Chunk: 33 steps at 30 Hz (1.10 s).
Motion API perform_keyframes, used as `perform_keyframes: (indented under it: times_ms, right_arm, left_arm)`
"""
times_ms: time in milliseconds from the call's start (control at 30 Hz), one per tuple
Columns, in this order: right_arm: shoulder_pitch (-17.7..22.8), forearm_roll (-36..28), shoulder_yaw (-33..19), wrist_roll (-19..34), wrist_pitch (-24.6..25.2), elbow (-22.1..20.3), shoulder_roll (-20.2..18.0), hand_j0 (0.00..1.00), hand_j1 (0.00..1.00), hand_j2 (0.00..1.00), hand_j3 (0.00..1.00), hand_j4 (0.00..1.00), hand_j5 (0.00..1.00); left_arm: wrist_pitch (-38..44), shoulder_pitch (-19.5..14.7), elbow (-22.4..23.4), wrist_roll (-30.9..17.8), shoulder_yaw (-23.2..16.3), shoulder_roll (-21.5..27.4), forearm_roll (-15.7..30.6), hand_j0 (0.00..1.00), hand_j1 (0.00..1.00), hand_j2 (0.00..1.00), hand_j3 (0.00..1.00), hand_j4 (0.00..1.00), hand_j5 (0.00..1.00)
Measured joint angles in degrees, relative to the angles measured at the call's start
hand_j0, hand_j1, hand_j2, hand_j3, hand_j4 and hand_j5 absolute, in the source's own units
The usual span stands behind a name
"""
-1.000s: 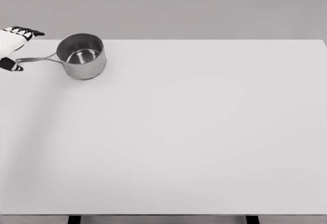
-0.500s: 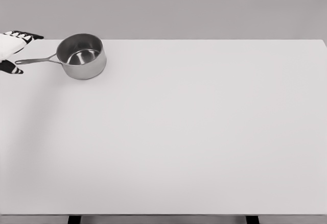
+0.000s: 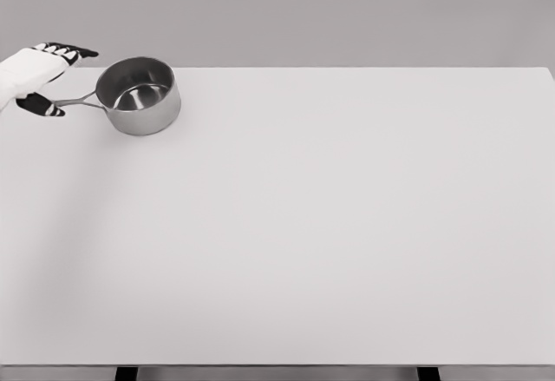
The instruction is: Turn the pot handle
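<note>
pot stands at the desk's far-left corner, handle pointing left | our left hand straddles the handle tip, fingers apart, nothing clamped | we judge a loose pinch could slip or push the pot off the edge

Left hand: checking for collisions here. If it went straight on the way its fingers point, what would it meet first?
Probably the pot: the left hand points right, along the handle. Depth is unclear.

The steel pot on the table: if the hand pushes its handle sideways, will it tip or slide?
The pot looks wide and low, so it would probably slide and turn, not tip. Its handle seems thin and stiff. The smooth table likely offers little grip.
</note>
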Motion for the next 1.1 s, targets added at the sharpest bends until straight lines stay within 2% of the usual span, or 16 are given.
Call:
perform_keyframes:
  times_ms: [167,400,500,667,967,1100]
  right_arm:
    - [0.09,0.00,0.00,-0.01,0.00,0.00,0.00,1.00,1.00,1.00,1.00,1.00,1.00]
    - [0.00,0.00,0.00,0.00,0.00,0.00,0.00,1.00,1.00,1.00,1.00,1.00,1.00]
    - [0.00,0.01,0.00,0.00,0.00,0.00,0.00,1.00,1.00,1.00,1.00,1.00,1.00]
    - [0.00,0.01,0.00,-0.01,0.00,0.00,0.00,1.00,1.00,1.00,1.00,1.00,1.00]
    - [0.00,0.00,0.00,0.00,0.00,0.00,0.00,1.00,1.00,1.00,1.00,1.00,1.00]
    - [0.00,0.00,0.00,0.00,0.00,0.00,0.00,1.00,1.00,1.00,1.00,1.00,1.00]
  left_arm:
    - [-0.01,-1.05,2.81,0.15,0.00,-0.14,-2.05,1.00,1.00,1.00,1.00,1.00,1.00]
    - [-0.01,-1.76,3.71,0.22,0.00,-0.22,-3.71,1.00,1.00,1.00,1.00,1.00,1.00]
    - [0.00,-3.43,5.34,0.46,0.00,-0.55,-4.81,1.00,1.00,1.00,1.00,1.00,1.00]
    - [0.00,-4.31,7.14,1.66,-0.08,-1.17,-6.67,1.00,1.00,1.00,1.00,1.00,1.00]
    - [0.00,-5.36,7.89,2.34,-0.11,-1.95,-9.28,1.00,1.00,1.00,1.00,1.00,1.00]
    - [0.00,-6.68,9.91,2.47,-0.23,-2.50,-9.65,1.00,1.00,1.00,1.00,1.00,1.00]
